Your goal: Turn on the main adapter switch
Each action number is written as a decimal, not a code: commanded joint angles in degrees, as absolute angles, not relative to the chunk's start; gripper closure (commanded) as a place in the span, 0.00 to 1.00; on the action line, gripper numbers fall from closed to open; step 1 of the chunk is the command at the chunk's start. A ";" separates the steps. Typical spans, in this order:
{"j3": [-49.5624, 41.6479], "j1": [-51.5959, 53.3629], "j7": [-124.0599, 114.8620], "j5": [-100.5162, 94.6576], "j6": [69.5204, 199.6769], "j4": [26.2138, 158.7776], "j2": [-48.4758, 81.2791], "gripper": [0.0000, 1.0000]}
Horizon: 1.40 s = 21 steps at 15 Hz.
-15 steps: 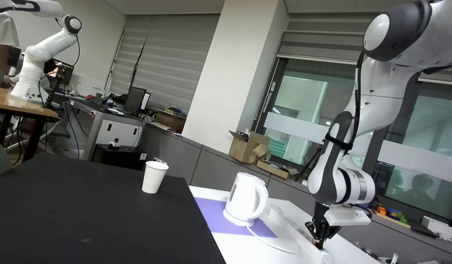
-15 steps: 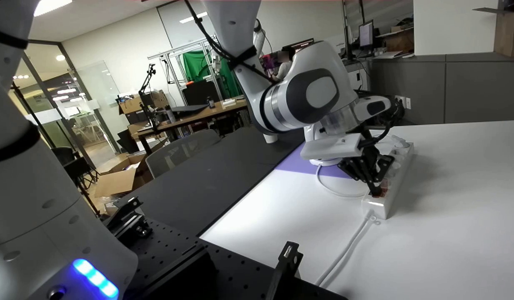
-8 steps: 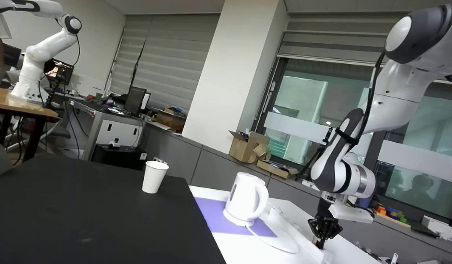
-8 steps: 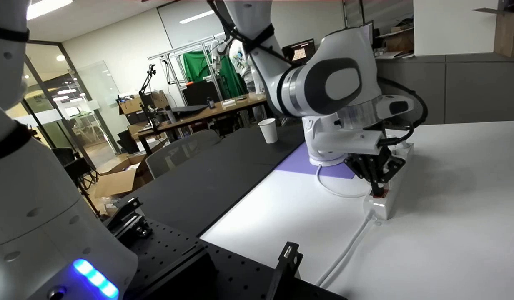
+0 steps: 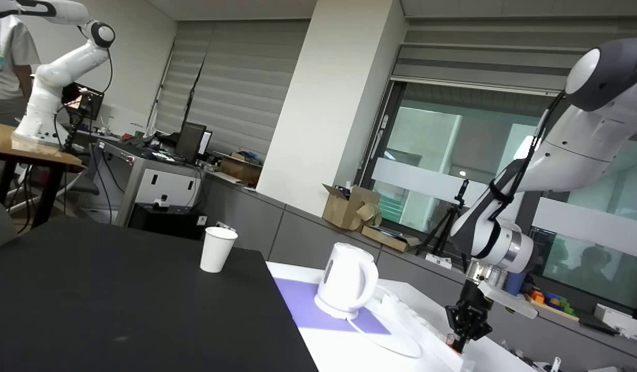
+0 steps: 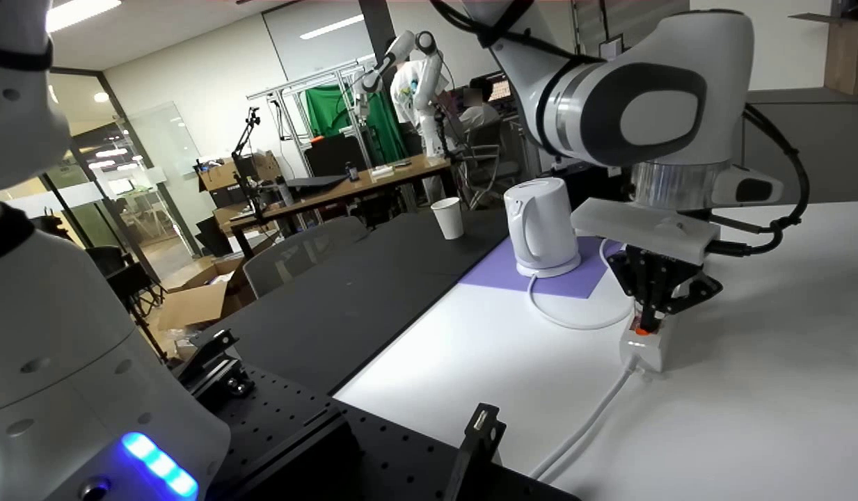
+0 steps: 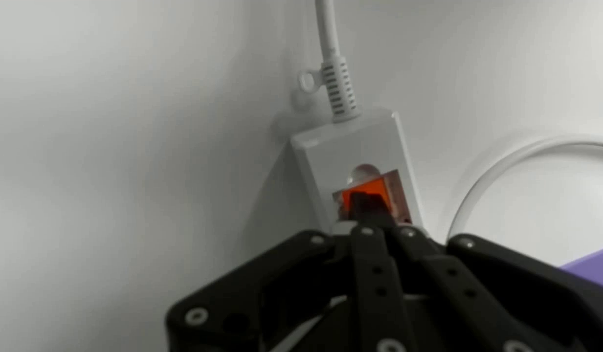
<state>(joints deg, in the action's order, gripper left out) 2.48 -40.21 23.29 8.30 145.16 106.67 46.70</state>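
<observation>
On the left, as I see it, the white electric kettle (image 6: 542, 226) stands on a purple sheet (image 6: 497, 275). To its right, on the table (image 6: 756, 396), the power strip (image 6: 641, 350) lies directly under the hand (image 6: 649, 327), its long axis running from the power cord (image 7: 328, 39) back beneath it. The hand is pressed together, tips right at the orange rocker switch (image 7: 378, 187); I'd say it wants a downward push, not a sideways one.
</observation>
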 commanded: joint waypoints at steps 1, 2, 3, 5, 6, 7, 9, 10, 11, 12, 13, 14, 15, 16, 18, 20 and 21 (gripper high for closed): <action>3.67 -42.39 26.52 11.61 141.22 100.33 52.74 1.00; 3.93 -42.67 27.17 12.46 139.82 99.86 52.65 1.00; 3.89 -42.62 27.30 12.94 138.68 99.53 52.47 1.00; 2.71 -41.02 25.61 12.57 136.51 99.66 50.90 1.00; 1.96 -39.70 24.51 11.82 136.25 100.66 49.25 1.00; 1.53 -38.75 23.83 11.57 136.78 101.58 48.04 1.00; 0.49 -36.16 23.29 10.47 138.99 104.86 44.45 1.00; -0.59 -34.24 22.50 9.30 139.07 105.86 43.03 1.00; -1.36 -32.63 22.03 8.74 139.54 106.76 41.65 1.00; -2.49 -30.76 21.39 7.76 139.99 107.93 40.14 1.00; -3.39 -29.15 20.97 7.09 140.18 109.10 38.62 1.00; -4.36 -27.56 20.57 6.37 140.47 110.36 37.09 1.00; -5.51 -25.82 19.99 5.49 140.93 111.63 35.62 1.00; -6.40 -24.43 19.31 4.57 141.80 112.53 34.49 1.00; -8.59 -21.40 17.02 1.83 144.03 114.91 32.29 1.00; -10.86 -18.56 14.19 -1.35 147.58 117.78 30.37 1.00; -12.00 -17.30 12.37 -2.76 149.26 119.01 29.70 0.96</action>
